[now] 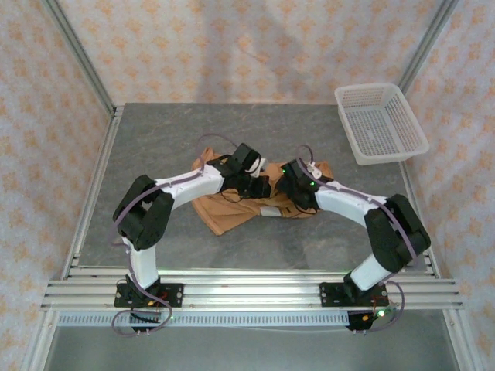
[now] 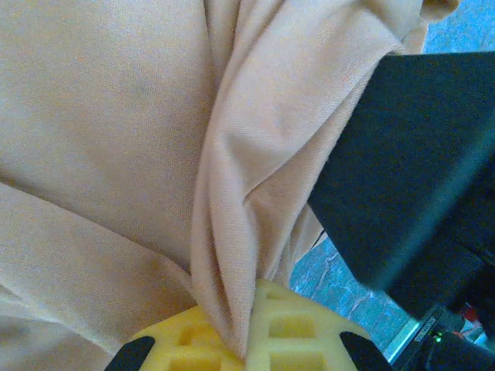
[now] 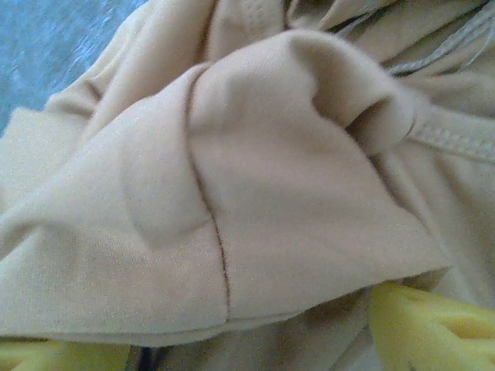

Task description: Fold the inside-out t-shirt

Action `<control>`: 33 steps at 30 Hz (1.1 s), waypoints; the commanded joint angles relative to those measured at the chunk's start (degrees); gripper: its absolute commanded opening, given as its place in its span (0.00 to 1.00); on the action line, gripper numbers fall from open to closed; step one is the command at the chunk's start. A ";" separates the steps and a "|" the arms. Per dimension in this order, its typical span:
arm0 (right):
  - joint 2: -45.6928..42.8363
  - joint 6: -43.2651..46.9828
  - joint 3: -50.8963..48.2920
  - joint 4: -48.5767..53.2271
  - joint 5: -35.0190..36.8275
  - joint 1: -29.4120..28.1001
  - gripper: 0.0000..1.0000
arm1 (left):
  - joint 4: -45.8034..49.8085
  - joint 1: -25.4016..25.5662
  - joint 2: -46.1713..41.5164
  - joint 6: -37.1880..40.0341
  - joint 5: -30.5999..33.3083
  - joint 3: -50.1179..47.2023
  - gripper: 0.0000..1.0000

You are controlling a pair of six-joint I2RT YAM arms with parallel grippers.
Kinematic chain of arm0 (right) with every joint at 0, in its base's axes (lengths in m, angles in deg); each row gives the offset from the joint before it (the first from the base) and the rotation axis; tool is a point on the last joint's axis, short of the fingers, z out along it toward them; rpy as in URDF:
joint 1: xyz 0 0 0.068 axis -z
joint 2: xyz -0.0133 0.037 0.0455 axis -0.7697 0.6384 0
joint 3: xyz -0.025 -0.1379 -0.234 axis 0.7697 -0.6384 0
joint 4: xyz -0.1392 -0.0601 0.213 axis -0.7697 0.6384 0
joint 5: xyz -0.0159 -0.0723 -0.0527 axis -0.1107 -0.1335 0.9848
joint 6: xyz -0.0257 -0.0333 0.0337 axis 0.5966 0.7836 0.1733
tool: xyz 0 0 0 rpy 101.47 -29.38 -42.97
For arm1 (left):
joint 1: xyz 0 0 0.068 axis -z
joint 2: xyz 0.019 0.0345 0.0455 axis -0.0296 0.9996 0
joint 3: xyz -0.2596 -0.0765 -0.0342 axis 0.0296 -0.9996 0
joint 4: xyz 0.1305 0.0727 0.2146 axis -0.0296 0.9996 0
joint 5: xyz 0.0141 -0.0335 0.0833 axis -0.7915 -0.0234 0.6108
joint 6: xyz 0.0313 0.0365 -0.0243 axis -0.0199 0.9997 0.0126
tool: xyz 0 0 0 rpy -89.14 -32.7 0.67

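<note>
The inside-out t-shirt (image 1: 229, 213) lies crumpled in the middle of the grey table, with a small white label (image 1: 269, 211) showing on its near side. Both arms reach in over it from either side. My left gripper (image 2: 247, 342) is shut on a bunched fold of the tan cloth (image 2: 232, 232), pinched between its yellow fingers (image 2: 309, 328). My right gripper (image 3: 247, 344) is open, its yellow fingers (image 3: 429, 328) wide apart, and a seamed piece of the shirt (image 3: 232, 201) lies across the gap. From above, the two grippers sit close together over the middle of the shirt.
A white plastic basket (image 1: 380, 124) stands at the table's back right corner. The black body of the right arm (image 2: 418, 170) hangs just beside the left gripper. Bare grey table (image 1: 155, 147) surrounds the shirt. Patterned walls close in the back and sides.
</note>
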 commanded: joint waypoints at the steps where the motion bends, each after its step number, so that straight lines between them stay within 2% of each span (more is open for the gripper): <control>1: -3.50 -0.34 -1.89 1.66 -1.17 -1.09 0.78 | -1.52 0.75 -0.69 -0.44 1.58 -1.46 0.00; 4: -5.65 -0.52 -3.38 0.76 -0.78 -1.52 0.71 | -1.65 1.09 -0.89 -0.46 1.67 -2.25 0.00; 6: -6.02 -0.20 -3.46 0.66 -0.22 -1.57 0.58 | -1.78 1.13 -0.89 -0.57 1.80 -2.44 0.00; 9: -4.88 0.30 -2.62 1.38 0.51 -1.57 0.31 | -1.61 1.12 -0.80 -0.45 2.11 -2.35 0.00; 11: -3.32 0.66 -1.81 1.88 1.13 -1.57 0.23 | -1.43 1.13 -0.72 -0.48 2.19 -2.27 0.00; 15: 0.06 0.89 0.23 1.85 1.00 -1.43 0.22 | -1.08 1.11 -0.73 -0.33 2.24 -2.06 0.00; 21: 4.68 1.72 4.06 1.54 1.74 -0.84 0.40 | -0.38 1.11 -0.80 0.07 2.21 -1.88 0.00; 33: 10.39 4.55 8.80 3.21 2.34 1.42 0.43 | 0.16 1.17 -1.16 0.74 2.02 -2.01 0.00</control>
